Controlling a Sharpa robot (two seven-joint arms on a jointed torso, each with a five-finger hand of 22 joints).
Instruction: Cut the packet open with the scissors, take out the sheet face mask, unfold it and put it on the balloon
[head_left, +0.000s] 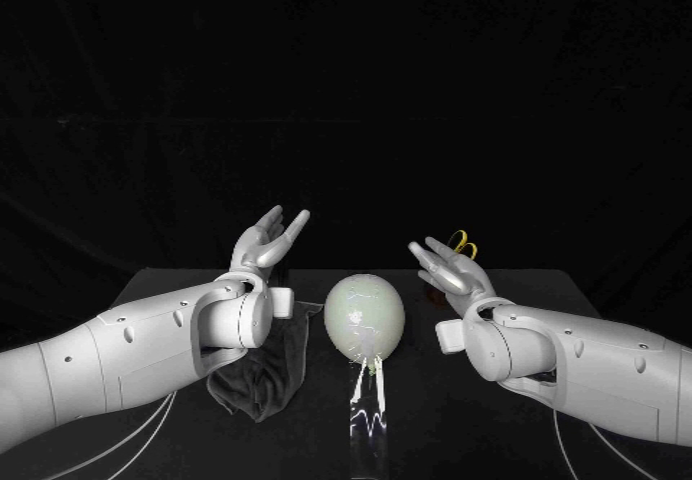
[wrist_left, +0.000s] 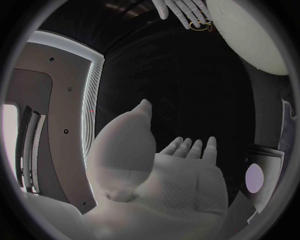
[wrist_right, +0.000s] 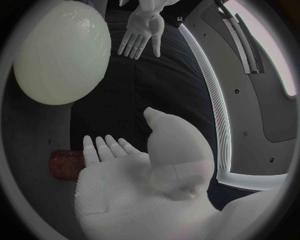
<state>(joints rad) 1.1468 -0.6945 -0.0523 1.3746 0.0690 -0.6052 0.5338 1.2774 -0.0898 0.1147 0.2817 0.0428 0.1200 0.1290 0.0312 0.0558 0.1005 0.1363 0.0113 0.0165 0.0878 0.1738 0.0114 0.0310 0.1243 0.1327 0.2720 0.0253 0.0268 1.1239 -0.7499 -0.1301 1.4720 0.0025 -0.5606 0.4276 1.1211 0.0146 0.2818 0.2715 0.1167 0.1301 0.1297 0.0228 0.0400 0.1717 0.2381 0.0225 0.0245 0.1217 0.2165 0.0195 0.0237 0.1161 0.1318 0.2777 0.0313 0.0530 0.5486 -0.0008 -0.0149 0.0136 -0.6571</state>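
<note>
Left hand (head_left: 268, 240) and right hand (head_left: 444, 265) stand raised either side of the balloon (head_left: 364, 318), fingers apart, holding nothing. Balloon sits on a clear stand between them. Yellow scissors handles (head_left: 462, 240) show on its right-arm side, just behind the right hand.

No text, label, brand, number or sign can be read anywhere — not on the balloon (head_left: 364, 318), the dark cloth (head_left: 267, 375) or the table (head_left: 555, 290).

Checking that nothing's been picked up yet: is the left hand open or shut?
Open. The left hand has its fingers spread apart, and its wrist view shows a bare palm.
</note>
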